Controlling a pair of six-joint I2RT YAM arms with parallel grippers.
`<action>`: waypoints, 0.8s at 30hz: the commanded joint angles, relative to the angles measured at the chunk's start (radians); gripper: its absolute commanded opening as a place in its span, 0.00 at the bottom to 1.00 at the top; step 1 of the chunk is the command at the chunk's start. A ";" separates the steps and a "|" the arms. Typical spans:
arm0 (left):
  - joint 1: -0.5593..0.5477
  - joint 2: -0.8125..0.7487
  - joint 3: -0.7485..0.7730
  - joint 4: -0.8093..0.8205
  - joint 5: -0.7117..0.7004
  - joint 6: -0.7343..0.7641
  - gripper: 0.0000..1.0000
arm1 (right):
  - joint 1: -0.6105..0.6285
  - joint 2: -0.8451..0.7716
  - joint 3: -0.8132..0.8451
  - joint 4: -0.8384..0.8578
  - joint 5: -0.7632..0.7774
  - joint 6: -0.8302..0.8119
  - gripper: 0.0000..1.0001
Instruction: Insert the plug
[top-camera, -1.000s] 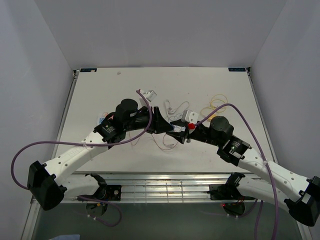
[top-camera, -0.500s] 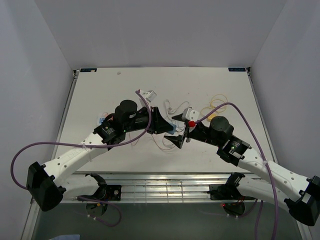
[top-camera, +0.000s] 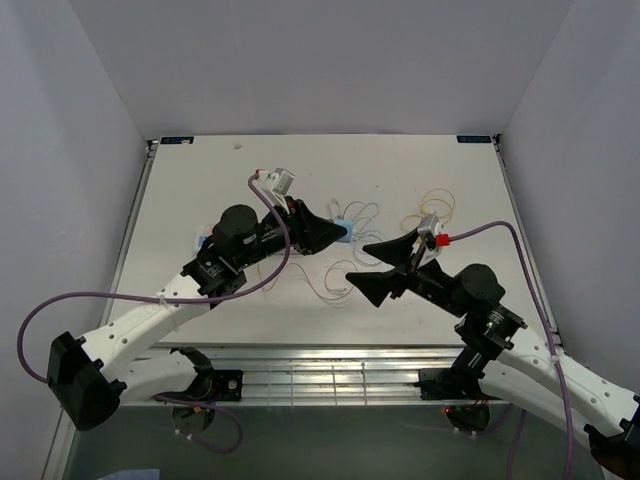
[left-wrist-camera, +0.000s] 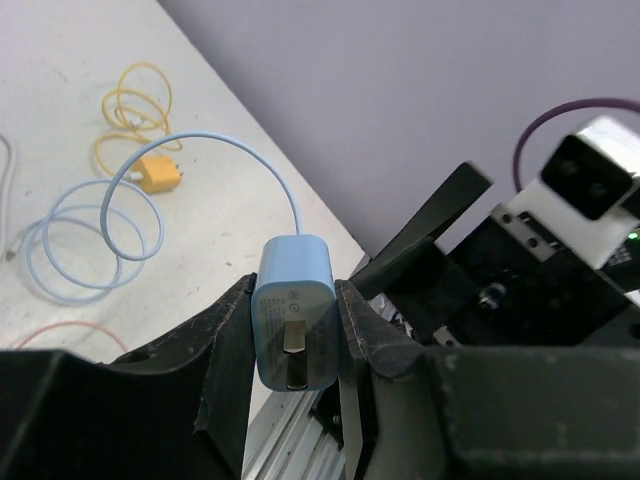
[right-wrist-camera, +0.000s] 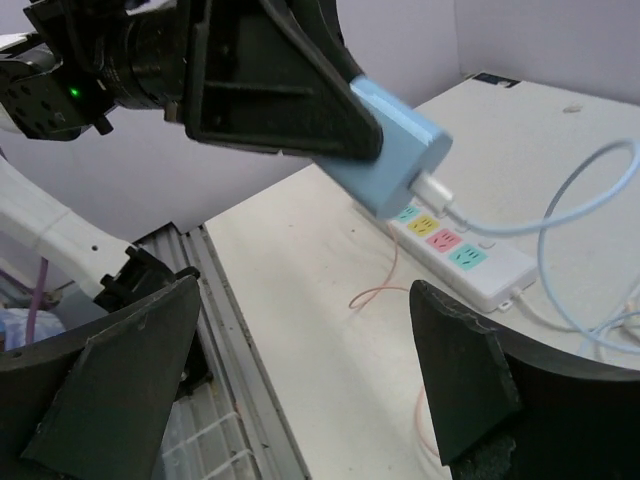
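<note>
The plug (left-wrist-camera: 295, 310) is a pale blue charger block with two metal prongs and a light blue cable (left-wrist-camera: 95, 235) trailing from its back. My left gripper (left-wrist-camera: 293, 335) is shut on its sides and holds it above the table. In the top view the plug (top-camera: 345, 232) shows at the tip of the left gripper (top-camera: 335, 232). From the right wrist, the plug (right-wrist-camera: 395, 145) hangs above a white power strip (right-wrist-camera: 460, 255) with coloured sockets. My right gripper (right-wrist-camera: 290, 380) is open and holds nothing; it sits a little to the near right of the plug (top-camera: 368, 268).
Loose cables lie on the table: yellow coils (top-camera: 435, 205) at the right, with a yellow connector (left-wrist-camera: 160, 175), white loops (top-camera: 360, 215) in the middle, and a thin pink wire (right-wrist-camera: 375, 290) near the strip. A metal rail (top-camera: 320, 375) runs along the near edge.
The two grippers met at the plug a second ago. The right gripper has since opened and drawn back to the near right, while the left gripper shut on the plug and carried it farther away.
</note>
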 joint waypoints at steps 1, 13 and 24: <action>-0.002 -0.048 0.007 0.148 -0.015 0.003 0.00 | 0.004 0.019 -0.041 0.157 -0.029 0.190 0.90; -0.002 -0.129 -0.082 0.302 0.063 -0.069 0.00 | 0.004 0.179 -0.060 0.607 0.038 0.327 0.90; -0.003 -0.157 -0.091 0.323 0.108 -0.082 0.00 | 0.003 0.252 -0.027 0.745 0.040 0.333 0.99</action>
